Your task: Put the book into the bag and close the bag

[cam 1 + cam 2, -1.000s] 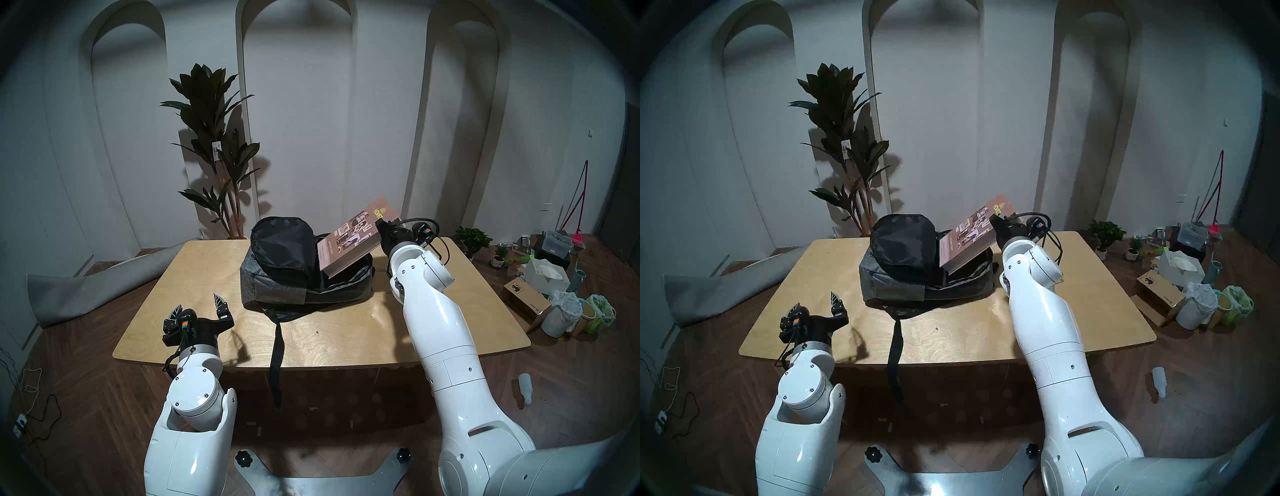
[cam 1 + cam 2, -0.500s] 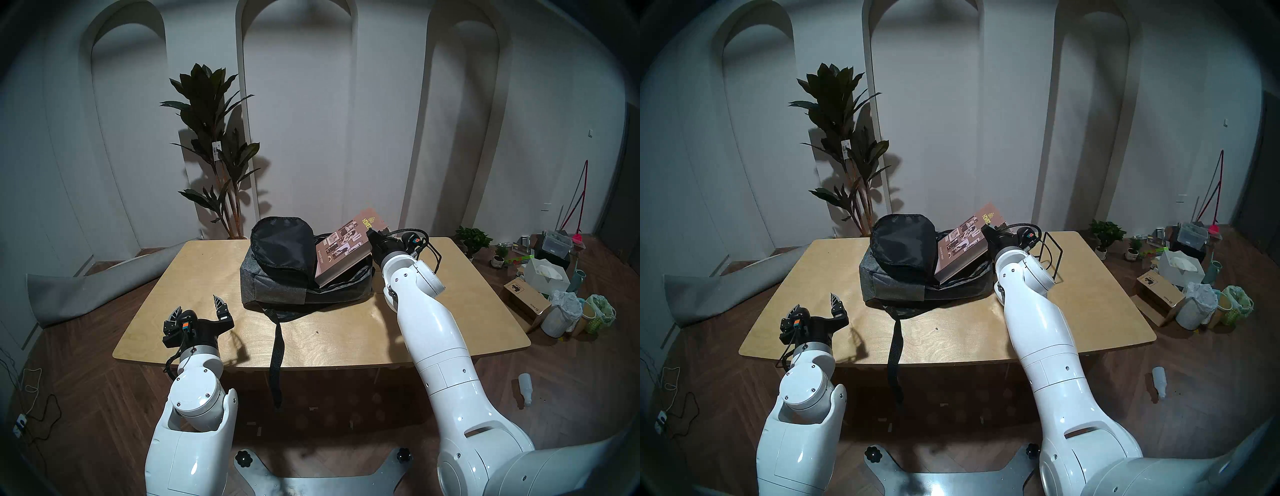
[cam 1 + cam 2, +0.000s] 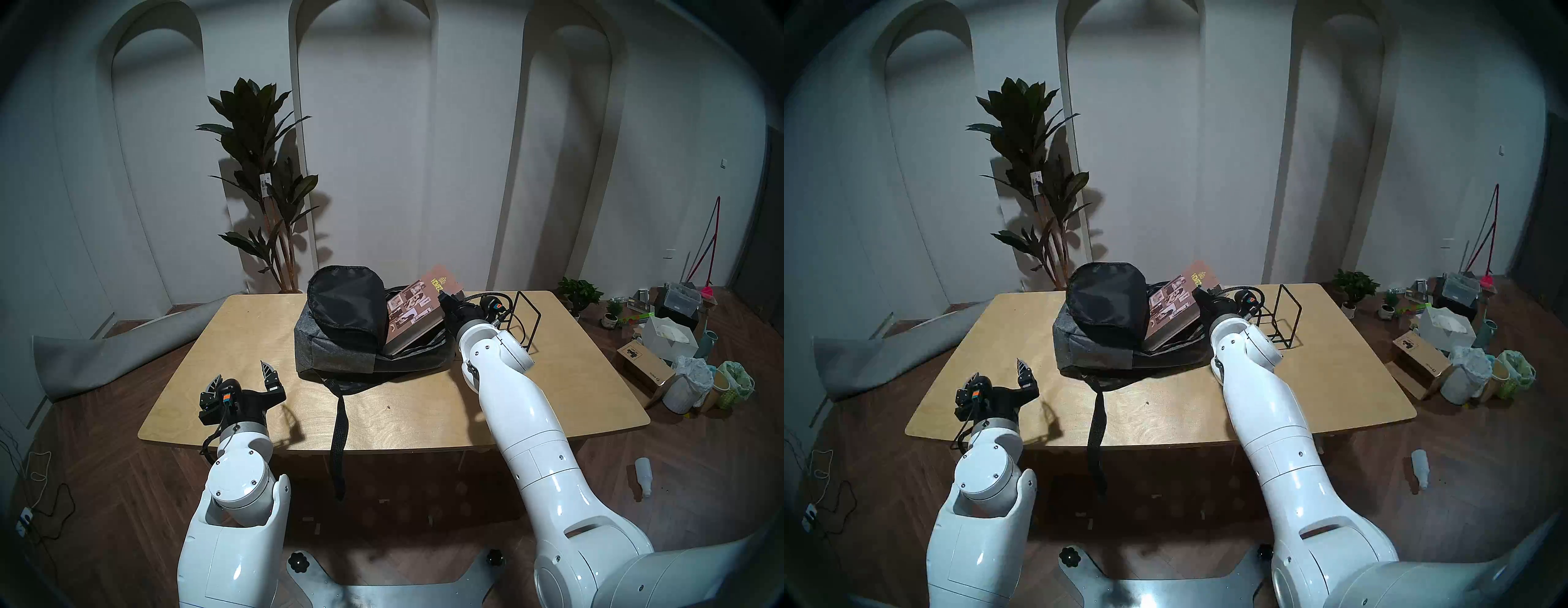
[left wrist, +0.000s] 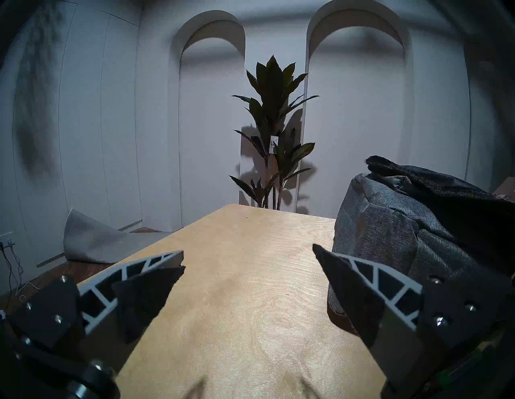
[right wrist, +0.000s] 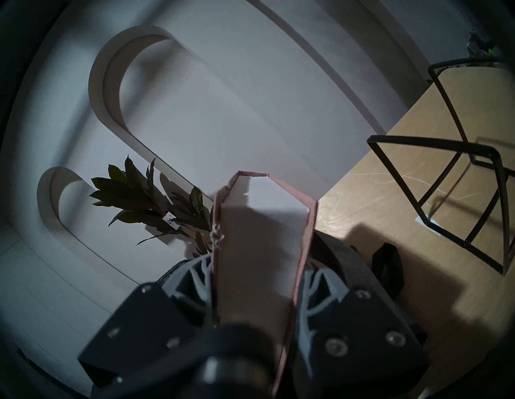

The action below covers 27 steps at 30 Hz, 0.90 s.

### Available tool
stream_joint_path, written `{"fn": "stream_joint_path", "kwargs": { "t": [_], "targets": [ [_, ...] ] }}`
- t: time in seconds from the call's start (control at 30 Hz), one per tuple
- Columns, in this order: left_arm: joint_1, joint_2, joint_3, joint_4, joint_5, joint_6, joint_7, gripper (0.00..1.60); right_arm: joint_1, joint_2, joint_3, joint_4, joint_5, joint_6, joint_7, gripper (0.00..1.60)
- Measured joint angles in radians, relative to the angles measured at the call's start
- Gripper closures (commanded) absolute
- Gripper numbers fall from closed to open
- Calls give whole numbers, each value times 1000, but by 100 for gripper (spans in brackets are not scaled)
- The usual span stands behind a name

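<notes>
Head left view, step in hand: the right gripper [image 3: 446, 298] is clamping the book [image 3: 413, 312] by its upper corner and is feeding the tilted book, lower edge first, into the open mouth of the bag [image 3: 339, 344] at the desk's [image 3: 424, 407] centre.
Head left view, idle arm: the left gripper [image 3: 244, 375] is hovering at 7 o'clock of the bag, fingers apart, holding nothing.
Head right view, bystander: a black wire stand [image 3: 1282, 312] is standing at 3 o'clock of the bag, just beside the right wrist.
Head right view, writing: gold "HOMES" is showing on the cover's raised end; the smaller print is unreadable.
Left wrist view: fingers [image 4: 359, 281] are spreading wide over bare desk, grey bag fabric lying at 3 o'clock.
Right wrist view: both fingers are pressing the covers, pale page edges [image 5: 262, 245] between them.
Next move, judged: lowering the book flat inside, releasing, then drawing the black flap [image 3: 345, 297] over and zipping; the dangling strap [image 3: 339, 433] is risking a snag.
</notes>
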Motion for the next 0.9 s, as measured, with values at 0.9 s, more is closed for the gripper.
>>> {"fn": "stream_joint_path", "kwargs": {
  "t": [0.9],
  "targets": [
    [5,9,-31,-6,-20,0,-12,0,32,-28,-64,113,1,-50,49,160]
  ]
}}
